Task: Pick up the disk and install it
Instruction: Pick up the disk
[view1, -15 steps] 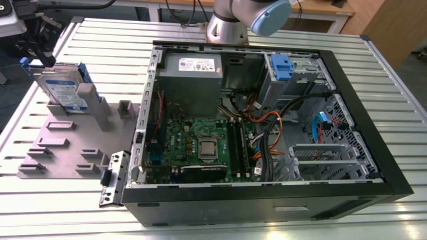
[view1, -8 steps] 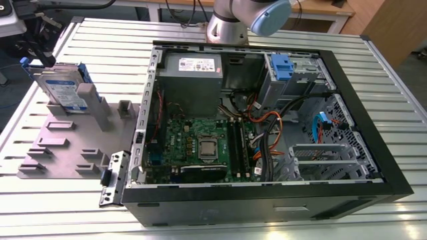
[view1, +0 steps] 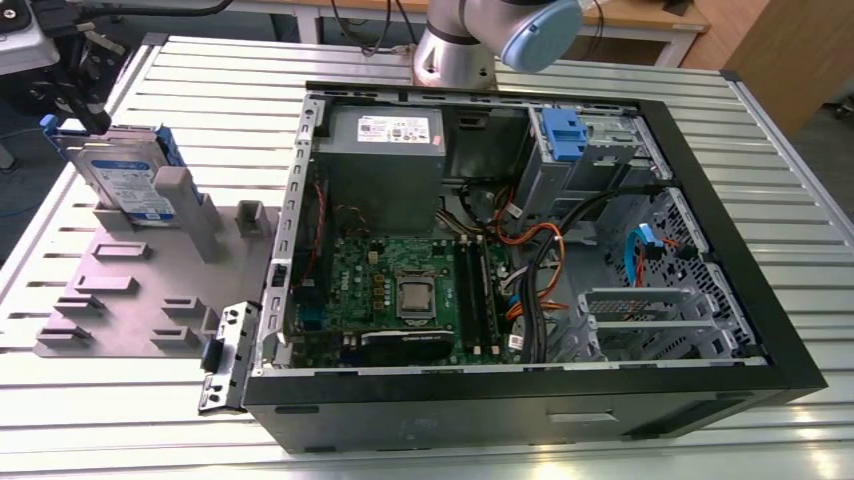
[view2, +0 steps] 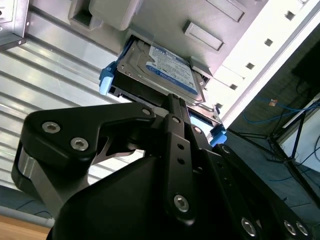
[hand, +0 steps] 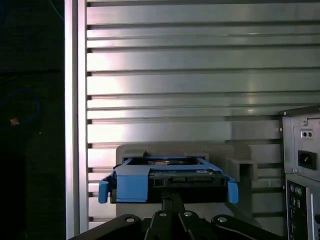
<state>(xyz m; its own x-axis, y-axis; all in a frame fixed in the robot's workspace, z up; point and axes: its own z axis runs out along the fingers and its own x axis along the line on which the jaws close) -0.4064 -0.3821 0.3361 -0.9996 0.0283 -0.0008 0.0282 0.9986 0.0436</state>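
Observation:
The disk (view1: 124, 180) stands on edge in a slot of the grey fixture plate (view1: 134, 300) at the exterior view's left. It is silver with a white-and-blue label (view2: 170, 70) and blue side rails (hand: 131, 186). My black gripper (view1: 74, 100) hangs just above it, just inside the table's edge. In both wrist views the fingers come together in a narrow point (hand: 172, 196) at the middle of the disk's near edge (view2: 172, 100). Whether they touch the disk I cannot tell. The fingers look shut, with nothing between them.
An open black computer case (view1: 747, 300) lies on the ribbed metal table (view1: 801, 150), showing the motherboard (view1: 400, 290), the grey power-supply box (view1: 387, 135), cables and a drive bay with a blue latch (view1: 562, 135). A loose metal bracket (view1: 224, 355) lies by the case's corner.

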